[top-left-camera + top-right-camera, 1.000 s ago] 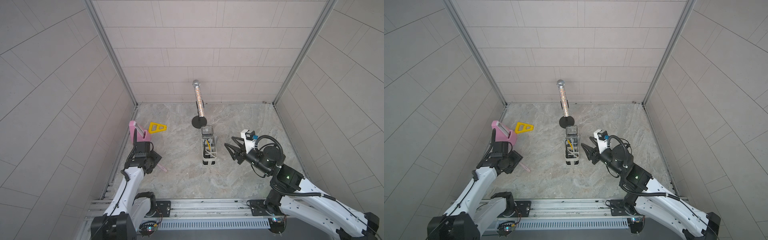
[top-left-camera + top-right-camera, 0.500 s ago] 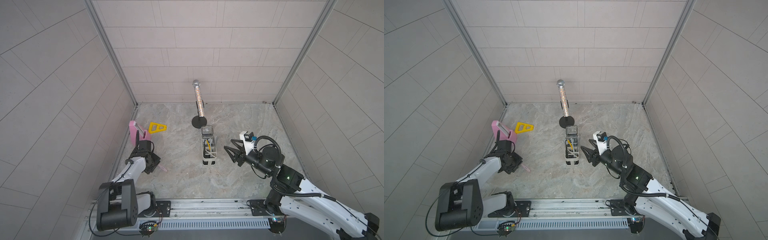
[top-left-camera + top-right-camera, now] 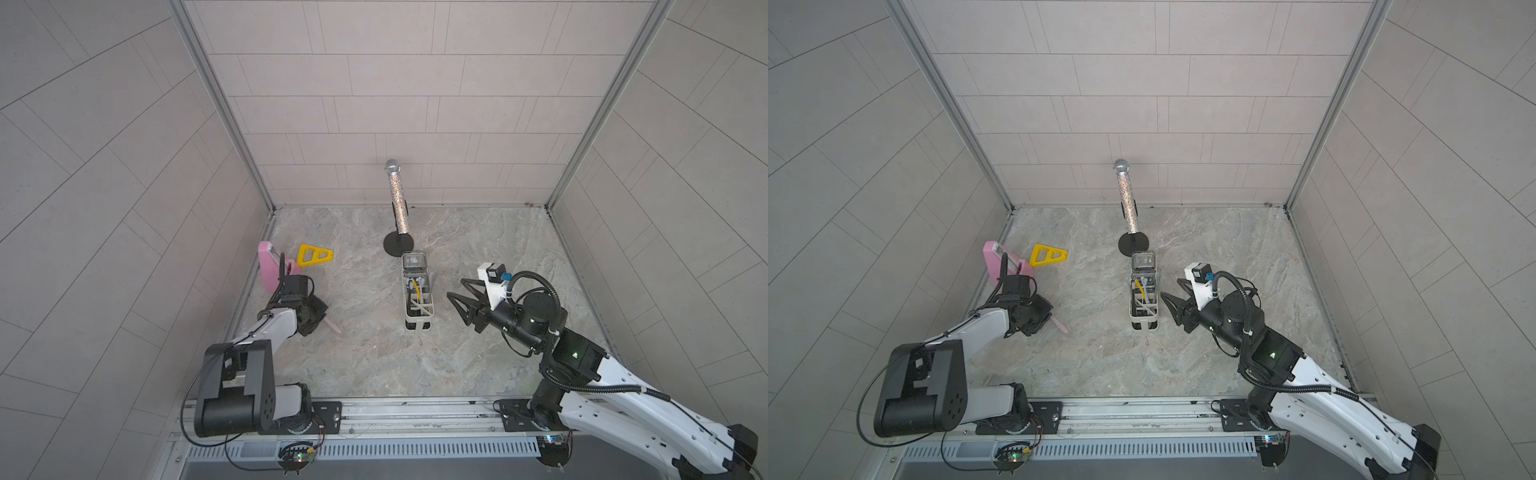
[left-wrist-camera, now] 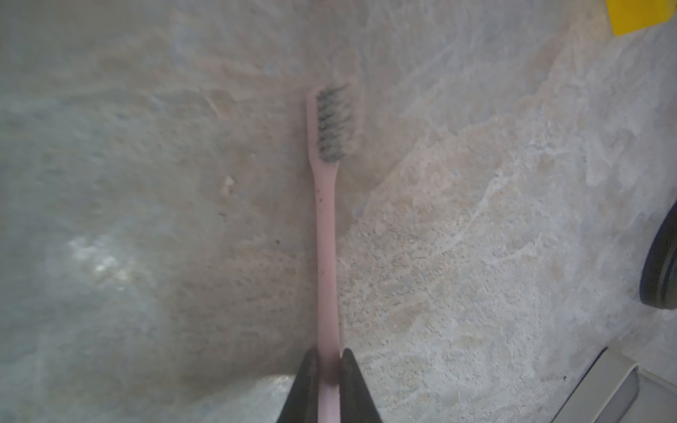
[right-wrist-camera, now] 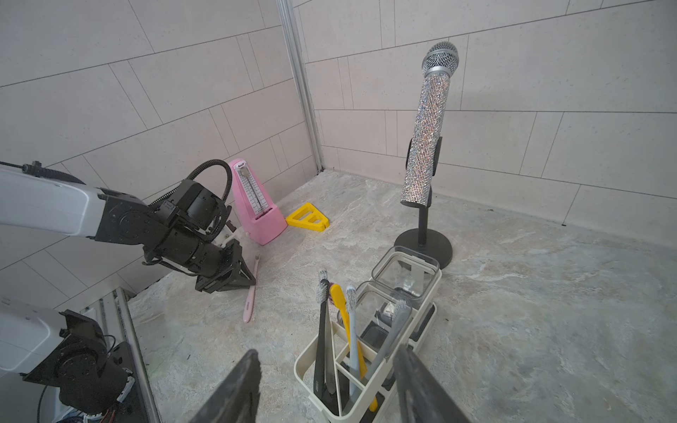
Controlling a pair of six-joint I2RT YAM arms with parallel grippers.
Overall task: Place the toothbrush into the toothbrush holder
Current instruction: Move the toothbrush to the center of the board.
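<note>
Pink toothbrush point(image 4: 325, 234) lies on the stone-look desk point(image 3: 374, 365) near its left edge with the left hand point(image 4: 328, 366) clamped on its handle, so only the grasp looks done; lifting, carrying and standing it in the toothbrush holder point(image 3: 417, 323) remain. That cream holder stands mid-desk, well apart, already crowded with other brushes point(image 5: 322, 329), and the empty right hand point(image 3: 456, 288), spread open, hovers just beside it. A pink metronome point(image 3: 269, 266) and yellow triangle point(image 3: 313, 255) sit near the pickup spot; a glittery microphone point(image 3: 397, 199) stands just behind the holder.
</note>
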